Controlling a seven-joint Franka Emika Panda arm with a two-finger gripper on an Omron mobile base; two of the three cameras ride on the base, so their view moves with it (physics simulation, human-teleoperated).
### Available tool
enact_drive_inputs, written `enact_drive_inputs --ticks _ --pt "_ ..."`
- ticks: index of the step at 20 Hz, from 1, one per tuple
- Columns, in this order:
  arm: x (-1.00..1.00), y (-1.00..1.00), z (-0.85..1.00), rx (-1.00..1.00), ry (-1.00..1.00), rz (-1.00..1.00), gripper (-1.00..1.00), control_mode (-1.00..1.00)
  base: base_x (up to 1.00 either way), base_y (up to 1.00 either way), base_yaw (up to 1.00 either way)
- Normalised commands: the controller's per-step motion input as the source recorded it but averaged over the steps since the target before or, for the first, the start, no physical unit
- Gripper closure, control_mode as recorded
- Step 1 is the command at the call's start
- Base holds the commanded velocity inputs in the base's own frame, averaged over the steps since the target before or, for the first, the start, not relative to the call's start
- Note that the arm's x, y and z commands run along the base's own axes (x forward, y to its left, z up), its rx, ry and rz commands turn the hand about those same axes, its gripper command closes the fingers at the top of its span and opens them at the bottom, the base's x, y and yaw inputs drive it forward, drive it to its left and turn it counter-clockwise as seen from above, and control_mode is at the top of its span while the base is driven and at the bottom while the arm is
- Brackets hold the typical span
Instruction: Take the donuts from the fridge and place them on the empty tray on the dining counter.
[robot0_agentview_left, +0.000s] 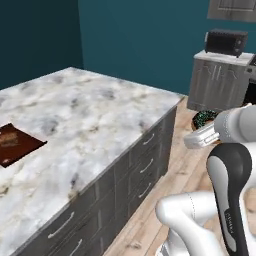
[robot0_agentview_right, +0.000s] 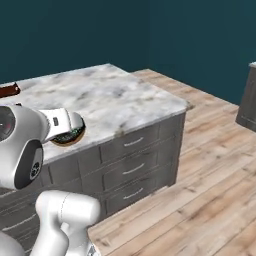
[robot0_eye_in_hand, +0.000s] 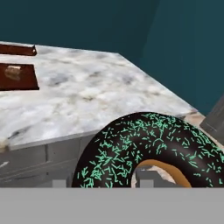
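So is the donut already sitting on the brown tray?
No, the donut with dark icing and green sprinkles is up close by the pincer, out past the counter edge, far from the brown tray.

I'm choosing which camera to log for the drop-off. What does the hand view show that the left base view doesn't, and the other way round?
Hand view's extras: the donut's green sprinkles up close, a tan block lying on a brown tray, and a second brown tray behind it.

Left base view's extras: the toaster oven on a grey cabinet and the robot arm.

Shared: the marble counter with its drawer fronts, the teal wall, the donut, and a brown tray on the counter; which of the two it is in the left base view is unclear.
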Motion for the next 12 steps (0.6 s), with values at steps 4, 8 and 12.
enact_drive_inputs --ticks 4,8,12 --pt "0.0 0.0 0.0 0.0 0.0 0.0 1.0 1.0 0.45 -1.0 -0.54" --pt "0.0 0.0 0.0 0.0 0.0 0.0 1.0 1.0 0.85 -1.0 -0.45" --pt "0.0 0.0 0.0 0.0 0.0 0.0 1.0 1.0 1.0 -1.0 -0.33"
